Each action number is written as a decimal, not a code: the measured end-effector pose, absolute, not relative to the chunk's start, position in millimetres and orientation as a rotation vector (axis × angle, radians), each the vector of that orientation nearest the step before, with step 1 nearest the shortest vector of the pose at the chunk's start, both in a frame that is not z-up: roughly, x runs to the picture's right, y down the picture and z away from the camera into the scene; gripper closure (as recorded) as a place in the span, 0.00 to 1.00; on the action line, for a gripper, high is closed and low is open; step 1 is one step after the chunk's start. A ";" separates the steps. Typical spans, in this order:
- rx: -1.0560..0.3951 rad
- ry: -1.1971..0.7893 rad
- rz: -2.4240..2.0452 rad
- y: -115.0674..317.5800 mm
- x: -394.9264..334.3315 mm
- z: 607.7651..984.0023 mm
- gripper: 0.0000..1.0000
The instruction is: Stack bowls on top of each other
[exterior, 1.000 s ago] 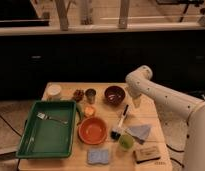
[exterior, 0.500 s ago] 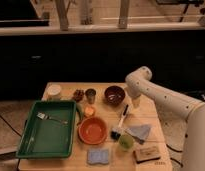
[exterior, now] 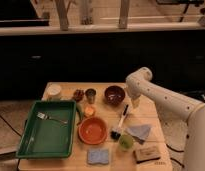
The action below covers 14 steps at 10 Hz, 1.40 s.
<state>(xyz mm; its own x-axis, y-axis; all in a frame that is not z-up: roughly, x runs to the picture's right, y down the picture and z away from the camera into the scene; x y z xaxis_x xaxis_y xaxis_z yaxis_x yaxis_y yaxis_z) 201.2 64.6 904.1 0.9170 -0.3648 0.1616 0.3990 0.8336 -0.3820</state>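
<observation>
Crowded wooden table (exterior: 147, 116), gripper (exterior: 134, 103) hanging near its back right, both bowls unstacked.

Table edges all in view; green tray (exterior: 46, 128) with a fork (exterior: 49, 117) fills the left side; bare wood mainly at the right edge, beside the arm; gripper points down just right of the maroon bowl (exterior: 115, 94), above the brush (exterior: 121, 123) handle, probably touching nothing; whether it is open or closed cannot be told; maroon bowl sits at the back row beside the metal cup (exterior: 90, 94); orange bowl (exterior: 92, 129) lies nearer the front centre, well left of and below the gripper, just beside the tray; green cup (exterior: 126, 142) and grey cloth (exterior: 138, 131) sit front right.
</observation>
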 end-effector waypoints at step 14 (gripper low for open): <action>-0.479 -0.308 -0.748 70.4 170.3 897.3 0.20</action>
